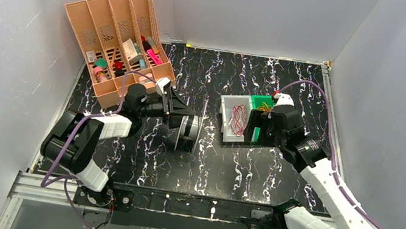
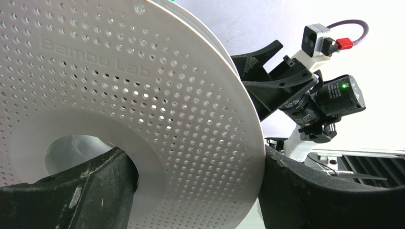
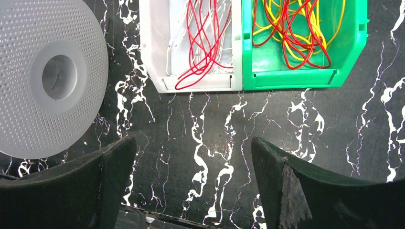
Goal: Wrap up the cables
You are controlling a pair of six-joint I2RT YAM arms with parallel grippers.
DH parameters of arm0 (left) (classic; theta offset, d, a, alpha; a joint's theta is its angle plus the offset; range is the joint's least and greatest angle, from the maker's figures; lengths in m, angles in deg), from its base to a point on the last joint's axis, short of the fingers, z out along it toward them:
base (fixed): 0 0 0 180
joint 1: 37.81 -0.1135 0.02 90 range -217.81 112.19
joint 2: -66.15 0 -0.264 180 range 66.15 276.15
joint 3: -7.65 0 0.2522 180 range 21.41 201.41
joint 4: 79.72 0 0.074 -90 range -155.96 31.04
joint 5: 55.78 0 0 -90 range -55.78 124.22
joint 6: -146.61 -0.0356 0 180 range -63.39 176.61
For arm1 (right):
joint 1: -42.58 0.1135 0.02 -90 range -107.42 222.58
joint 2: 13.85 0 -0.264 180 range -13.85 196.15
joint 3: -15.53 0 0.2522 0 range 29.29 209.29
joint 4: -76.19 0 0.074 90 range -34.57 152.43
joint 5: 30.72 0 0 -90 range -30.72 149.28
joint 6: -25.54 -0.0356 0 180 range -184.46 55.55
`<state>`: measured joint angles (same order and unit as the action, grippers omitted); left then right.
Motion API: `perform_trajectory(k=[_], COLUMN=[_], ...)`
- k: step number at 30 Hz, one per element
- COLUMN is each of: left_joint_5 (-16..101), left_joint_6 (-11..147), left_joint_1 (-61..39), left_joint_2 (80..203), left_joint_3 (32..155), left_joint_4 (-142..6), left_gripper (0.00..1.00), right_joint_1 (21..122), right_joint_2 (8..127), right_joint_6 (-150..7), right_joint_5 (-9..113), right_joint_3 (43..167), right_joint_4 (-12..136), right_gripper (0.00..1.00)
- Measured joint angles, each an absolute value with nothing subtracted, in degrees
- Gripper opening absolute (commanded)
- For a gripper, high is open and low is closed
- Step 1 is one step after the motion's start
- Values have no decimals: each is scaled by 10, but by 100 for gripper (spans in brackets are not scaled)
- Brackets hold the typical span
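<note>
Marbled table (image 3: 200, 143): thread-thin red cables (image 3: 206, 57) looped; right fingers (image 3: 310, 191) spread, left fingers (image 2: 71, 200) pinch spool (image 2: 143, 95).

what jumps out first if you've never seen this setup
A big white perforated spool stands on edge mid-table, clamped by the left gripper. To its right, loose red wire lies in a white bin beside a green bin of red and yellow wire. The right gripper hovers near them, jaws wide open.
</note>
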<state>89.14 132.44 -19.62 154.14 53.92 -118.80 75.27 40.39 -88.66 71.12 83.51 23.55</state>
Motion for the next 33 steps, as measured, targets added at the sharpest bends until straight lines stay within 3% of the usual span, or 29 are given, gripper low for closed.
perform_trajectory(k=[7, 23, 33], left_joint_5=[918, 951, 951], left_joint_6=[1319, 1314, 1301], left_joint_1=[-206, -228, -231], left_joint_2=[1550, 1558, 1559], left_joint_3=[541, 540, 536], left_joint_4=[-1199, -1204, -1189], left_gripper=[47, 88, 98], right_joint_1=[753, 753, 753], right_joint_2=[410, 410, 410], right_joint_6=[-887, -887, -887], right_joint_5=[711, 705, 698], right_joint_3=[835, 835, 835], right_joint_4=[236, 236, 236], right_gripper=[98, 98, 98])
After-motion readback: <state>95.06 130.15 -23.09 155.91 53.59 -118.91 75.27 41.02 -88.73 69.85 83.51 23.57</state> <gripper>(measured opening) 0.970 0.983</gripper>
